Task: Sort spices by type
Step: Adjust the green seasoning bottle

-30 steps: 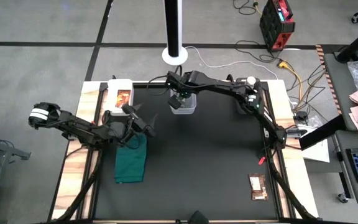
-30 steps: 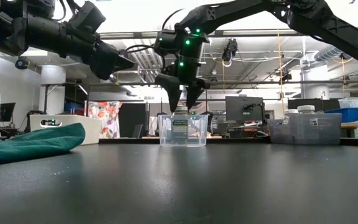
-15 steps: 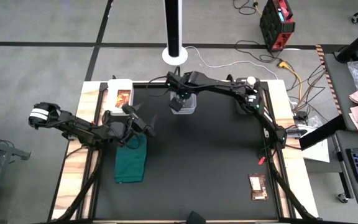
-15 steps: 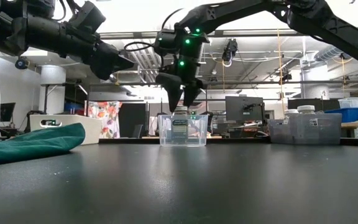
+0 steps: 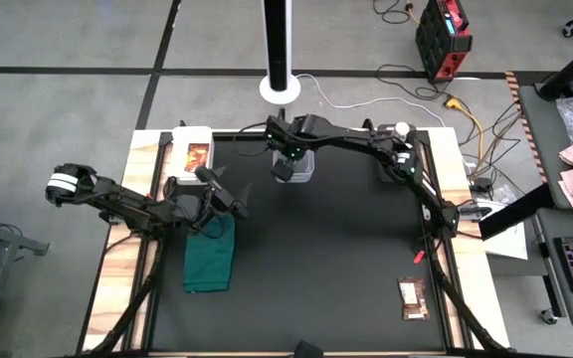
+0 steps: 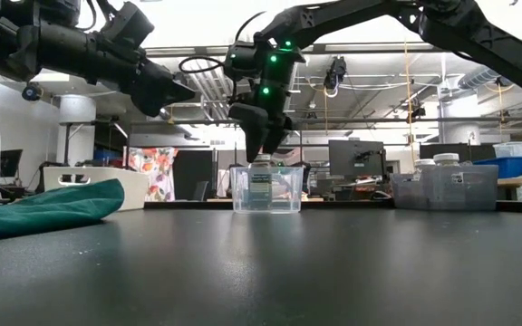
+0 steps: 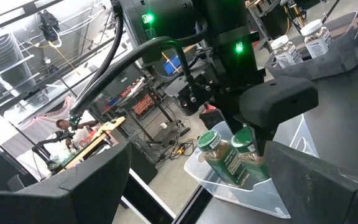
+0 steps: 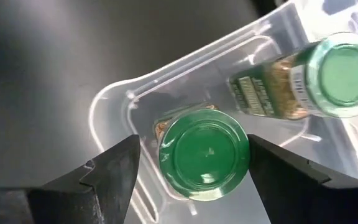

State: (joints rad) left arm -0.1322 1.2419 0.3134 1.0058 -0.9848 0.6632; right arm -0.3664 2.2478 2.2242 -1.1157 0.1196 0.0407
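Two green-lidded jars stand in a clear box [image 6: 239, 190] at the table's far middle. My right gripper [image 8: 194, 155] points steeply down over one jar [image 8: 204, 152], open, one finger on each side of its lid; the other jar [image 8: 303, 81] is beside it. My left gripper [image 5: 229, 199] hovers open and level over the dark green cloth [image 5: 210, 257] at the left. One orange-brown packet [image 5: 197, 156] lies in a white tray at the far left, another [image 5: 413, 296] on the table at the near right. Jars with white lids [image 5: 398, 139] stand in a box at the far right. My right gripper comes at the jar from above, its fingers beside the green lid's rim [image 8: 244, 149]. A gap shows between one finger [image 8: 114, 165] and the lid. The other finger [image 8: 278, 168] stands right at the rim; I cannot tell whether it touches. The jar stands in the box.
The dark mat [image 5: 326, 259] is bare through its middle and near side. A white post [image 5: 280, 45] rises behind the far edge. Wooden table borders [image 5: 132, 288] run along the left and right sides.
My right gripper has stayed over the clear box and rolled about the line it points along, so its fingers show at another angle over the jar.
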